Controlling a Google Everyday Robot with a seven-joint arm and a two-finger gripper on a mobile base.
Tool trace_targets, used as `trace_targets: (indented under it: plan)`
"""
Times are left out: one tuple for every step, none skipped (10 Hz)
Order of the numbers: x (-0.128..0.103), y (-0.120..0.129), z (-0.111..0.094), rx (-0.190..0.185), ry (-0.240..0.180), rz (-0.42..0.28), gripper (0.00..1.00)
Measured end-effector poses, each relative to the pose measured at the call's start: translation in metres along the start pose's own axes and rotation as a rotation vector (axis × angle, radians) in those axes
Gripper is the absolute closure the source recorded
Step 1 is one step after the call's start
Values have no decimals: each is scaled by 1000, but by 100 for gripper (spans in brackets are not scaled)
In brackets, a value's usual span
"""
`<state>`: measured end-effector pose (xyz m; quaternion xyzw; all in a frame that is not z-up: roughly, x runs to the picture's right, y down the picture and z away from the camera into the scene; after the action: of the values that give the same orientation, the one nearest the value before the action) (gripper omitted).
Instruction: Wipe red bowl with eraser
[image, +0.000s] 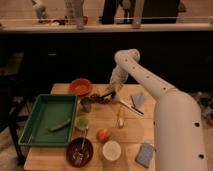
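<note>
Red bowl (80, 86): far left part of table (50, 156), upright.
Tool (108, 93): pressed together, low, just right of red bowl.
Held item: cannot tell.

Wooden table (102, 112), light-topped; behind it stood a long dark counter (60, 55) with a pale ledge (50, 27); dim, warm light fell over it.

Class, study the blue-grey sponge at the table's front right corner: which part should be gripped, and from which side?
Probably grip the sponge across its shorter width, coming straight down from above: it lies flat and low, with its long sides free. The tool, shut, is at the far side, just right of the red bowl.
</note>
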<state>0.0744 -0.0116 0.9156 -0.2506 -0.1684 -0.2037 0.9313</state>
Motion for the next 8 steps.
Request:
trace_targets:
  plan:
    - [0, 0, 0, 1, 0, 1, 100]
    - [-1, -1, 0, 0, 0, -2, 100]
    - [-1, 0, 0, 1, 0, -2, 100]
    - [2, 2, 0, 11, 11, 14, 100]
    - [2, 2, -2, 36, 30, 49, 100]
    - [5, 1, -4, 82, 62, 114, 100]
    - [7, 1, -7, 125, 86, 163, 100]
    - [8, 0, -9, 154, 99, 188, 100]
